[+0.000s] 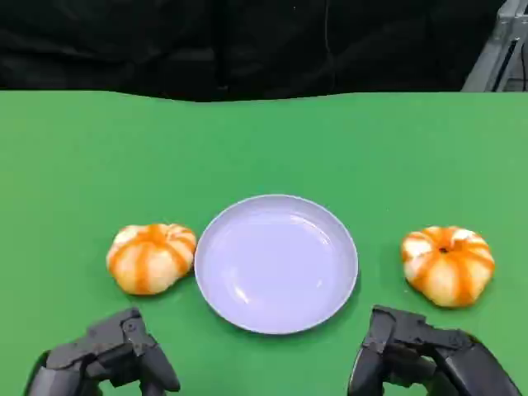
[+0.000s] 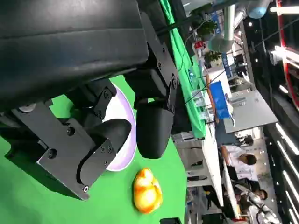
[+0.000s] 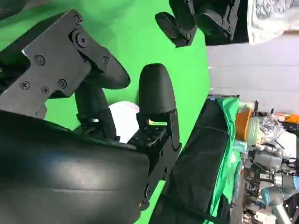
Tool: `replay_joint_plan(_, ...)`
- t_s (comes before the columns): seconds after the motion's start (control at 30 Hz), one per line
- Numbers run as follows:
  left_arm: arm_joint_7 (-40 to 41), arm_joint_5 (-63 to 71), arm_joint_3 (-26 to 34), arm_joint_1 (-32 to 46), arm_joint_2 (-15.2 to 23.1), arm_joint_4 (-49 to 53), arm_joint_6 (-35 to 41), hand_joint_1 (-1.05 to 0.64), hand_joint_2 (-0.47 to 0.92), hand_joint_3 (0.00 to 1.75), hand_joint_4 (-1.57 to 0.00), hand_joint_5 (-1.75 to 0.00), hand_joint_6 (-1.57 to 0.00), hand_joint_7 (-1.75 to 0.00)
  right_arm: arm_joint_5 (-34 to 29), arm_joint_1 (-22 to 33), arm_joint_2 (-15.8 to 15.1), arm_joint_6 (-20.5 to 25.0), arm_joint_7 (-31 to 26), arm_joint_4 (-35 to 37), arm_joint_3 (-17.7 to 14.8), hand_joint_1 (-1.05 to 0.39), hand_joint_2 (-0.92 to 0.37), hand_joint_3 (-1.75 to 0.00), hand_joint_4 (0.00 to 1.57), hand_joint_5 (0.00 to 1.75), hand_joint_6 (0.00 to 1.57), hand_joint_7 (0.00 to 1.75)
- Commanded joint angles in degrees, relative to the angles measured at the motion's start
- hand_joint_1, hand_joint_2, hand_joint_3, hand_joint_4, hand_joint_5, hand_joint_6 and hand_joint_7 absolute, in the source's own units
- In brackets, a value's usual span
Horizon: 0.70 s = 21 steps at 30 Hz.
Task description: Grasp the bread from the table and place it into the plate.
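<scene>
Black hand (image 1: 124, 351) near glossy bread (image 1: 151, 257)

Plate (image 1: 276, 264) at centre of table (image 1: 264, 140). One bread (image 1: 151, 257) at nine o'clock, just beside the rim; other bread (image 1: 448, 264) at three o'clock, a little apart. Left hand (image 1: 111, 351) at seven o'clock, right hand (image 1: 421, 351) at five o'clock, both nearer than the breads, touching neither.
</scene>
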Motion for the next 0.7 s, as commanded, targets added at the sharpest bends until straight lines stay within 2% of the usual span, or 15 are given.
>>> replay_joint_plan(0.03, 0.3, 0.2, 0.2, 0.0, 0.6, 0.2, -0.2, -0.05, 0.30, 1.54, -0.91, -1.68, -0.85, -1.51, -0.2, -0.1, -0.3, 0.1, -0.3, -0.2, -0.3, -0.04, -0.34, -1.34, 0.68, 1.68, 0.69, 1.48)
replay_joint_plan(0.7, 0.6, 0.5, 0.5, 0.0, 0.5, -0.1, 0.2, -0.03, 0.31, 1.52, -0.87, -1.64, -0.81, -1.49, -0.5, -0.2, -0.2, 0.3, -0.4, -0.3, -0.1, -0.04, -0.34, -1.36, 0.68, 1.67, 0.68, 1.48)
